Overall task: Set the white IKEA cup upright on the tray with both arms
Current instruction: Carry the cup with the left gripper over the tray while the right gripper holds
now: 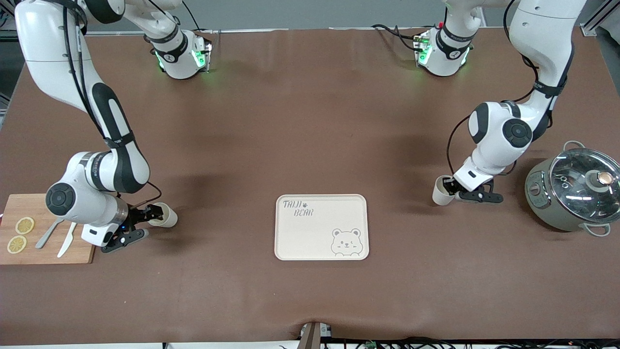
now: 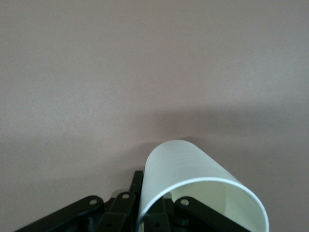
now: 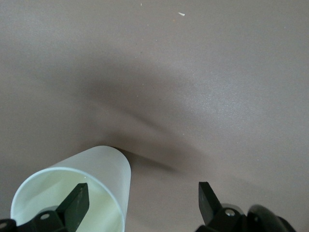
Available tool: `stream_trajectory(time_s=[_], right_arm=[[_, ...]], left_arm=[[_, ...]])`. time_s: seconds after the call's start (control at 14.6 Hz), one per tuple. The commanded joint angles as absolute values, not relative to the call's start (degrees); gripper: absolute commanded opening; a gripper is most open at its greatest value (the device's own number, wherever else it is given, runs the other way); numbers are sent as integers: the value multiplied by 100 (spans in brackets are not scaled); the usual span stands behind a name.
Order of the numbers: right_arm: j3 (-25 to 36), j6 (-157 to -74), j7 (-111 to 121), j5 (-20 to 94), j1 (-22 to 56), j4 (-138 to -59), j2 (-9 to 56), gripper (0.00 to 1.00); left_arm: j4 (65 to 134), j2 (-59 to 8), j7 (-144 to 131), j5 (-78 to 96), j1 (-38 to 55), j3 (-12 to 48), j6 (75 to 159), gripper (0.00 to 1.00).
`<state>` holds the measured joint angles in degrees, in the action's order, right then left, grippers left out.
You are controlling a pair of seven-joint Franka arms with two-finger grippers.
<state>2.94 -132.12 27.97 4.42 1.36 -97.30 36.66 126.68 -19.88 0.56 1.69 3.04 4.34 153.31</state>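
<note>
left gripper (image 1: 451, 190): clamped on the rim wall of a white cup (image 1: 441, 190), low at the bench (image 1: 310, 121), left arm's end.
left cup axis: nearly upright; mouth faces the gripper, base points away from it.
right gripper (image 1: 145, 215): jaws wide, one finger (image 3: 75, 205) inside the mouth of a second cup (image 1: 164, 215), nothing clamped yet.
right cup axis: upright, mouth toward the gripper.
tray (image 1: 321, 227): between the two cups, nearer the front camera; about 8 o'clock from the left cup, 3 o'clock from the right one.
tray state: no cup on it.
judgement: left arm is ahead; its cup needs keeping upright on the way over.
</note>
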Motion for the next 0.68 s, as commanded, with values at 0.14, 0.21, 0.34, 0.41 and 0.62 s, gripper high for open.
stream_trajectory(time_s=[0.14,0.21,0.34,0.41,0.62], right_arm=[[264,-13271,2927,536,123,-9729,3691,92],[264,-13271,2927,536,132,-9729,3691,80],[264,-13271,2927,536,132,-9729,3691,61],[264,-13263,2927,536,141,-9729,3691,52],[264,-13263,2927,536,158,-9729,3691,28]], left_arm=[[11059,-2275,-1324,273,518,878,13607,0],[10857,-2363,-1640,255,632,905,13510,0],[10601,-2504,-2151,255,921,905,13491,0],[10408,-2653,-2449,255,1079,897,13483,0],[9794,-3118,-3171,115,1519,888,13421,0]])
